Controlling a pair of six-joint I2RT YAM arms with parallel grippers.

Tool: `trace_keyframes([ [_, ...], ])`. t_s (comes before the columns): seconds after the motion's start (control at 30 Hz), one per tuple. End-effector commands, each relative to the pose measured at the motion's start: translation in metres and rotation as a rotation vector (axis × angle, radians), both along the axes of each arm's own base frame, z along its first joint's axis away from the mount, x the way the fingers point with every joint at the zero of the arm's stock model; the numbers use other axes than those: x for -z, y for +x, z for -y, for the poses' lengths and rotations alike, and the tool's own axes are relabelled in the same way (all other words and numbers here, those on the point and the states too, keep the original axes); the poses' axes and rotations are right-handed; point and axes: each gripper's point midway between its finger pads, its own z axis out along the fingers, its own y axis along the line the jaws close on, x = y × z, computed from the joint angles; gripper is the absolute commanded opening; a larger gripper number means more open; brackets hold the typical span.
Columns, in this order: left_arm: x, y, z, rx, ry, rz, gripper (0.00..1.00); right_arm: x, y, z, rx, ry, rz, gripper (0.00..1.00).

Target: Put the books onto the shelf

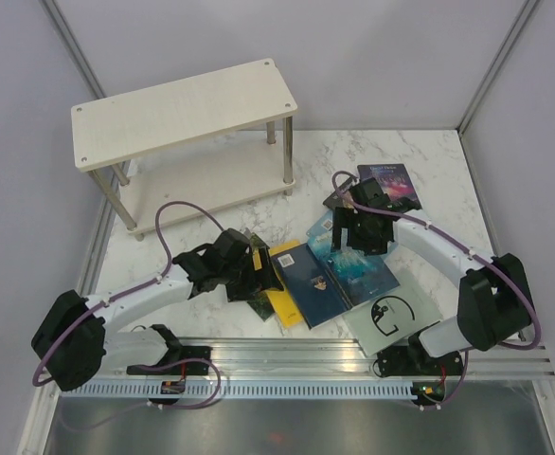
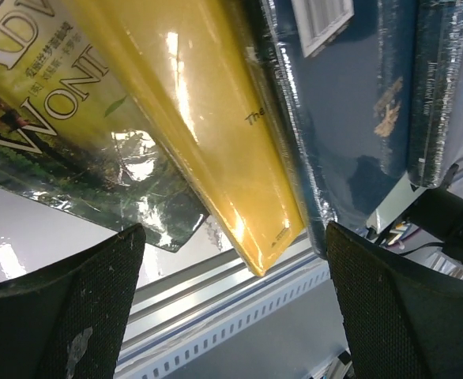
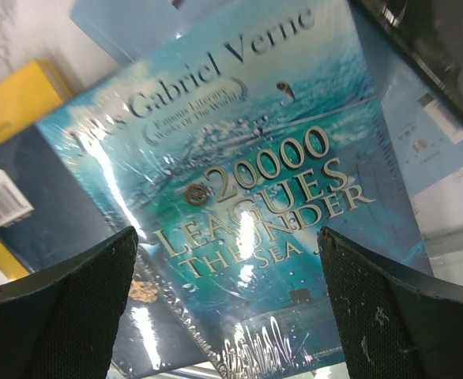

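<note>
The shelf (image 1: pixel 187 114), pale wood boards on silver legs, stands at the back left with nothing on it. The books lie fanned on the marble: green (image 2: pixel 58 118), yellow (image 1: pixel 285 294), navy (image 1: pixel 311 284), teal ocean (image 1: pixel 361 273), pale grey with a "G" (image 1: pixel 391 318) and purple galaxy (image 1: pixel 391 182). A black one (image 3: pixel 429 47) is mostly hidden under the right arm. My left gripper (image 1: pixel 261 272) hovers open over the green and yellow books' near corners (image 2: pixel 235 316), holding nothing. Above the teal cover (image 3: pixel 239 158), my right gripper (image 1: pixel 356 245) hangs open and empty (image 3: pixel 227 308).
An aluminium rail (image 1: pixel 306 355) runs along the table's near edge, just beyond the yellow book's corner (image 2: pixel 263 245). White walls and corner posts close in the marble table top (image 1: pixel 429 161) on three sides. Purple cables loop off both arms.
</note>
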Motion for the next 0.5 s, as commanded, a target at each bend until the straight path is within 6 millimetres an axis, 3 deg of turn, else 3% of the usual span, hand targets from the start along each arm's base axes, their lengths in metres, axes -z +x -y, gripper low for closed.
trace_keyframes([
  [0.0, 0.008, 0.004, 0.004, -0.069, -0.026, -0.001, 0.96, 0.018, -0.009, -0.003, -0.016, 0.033, -0.042, 0.98],
  [0.3, 0.029, 0.009, 0.020, -0.107, -0.151, 0.002, 0.94, 0.045, -0.029, -0.003, -0.032, 0.063, -0.099, 0.98],
  [0.47, 0.039, 0.009, 0.029, -0.107, -0.205, -0.013, 0.87, 0.061, -0.041, 0.000, -0.038, 0.074, -0.135, 0.98],
])
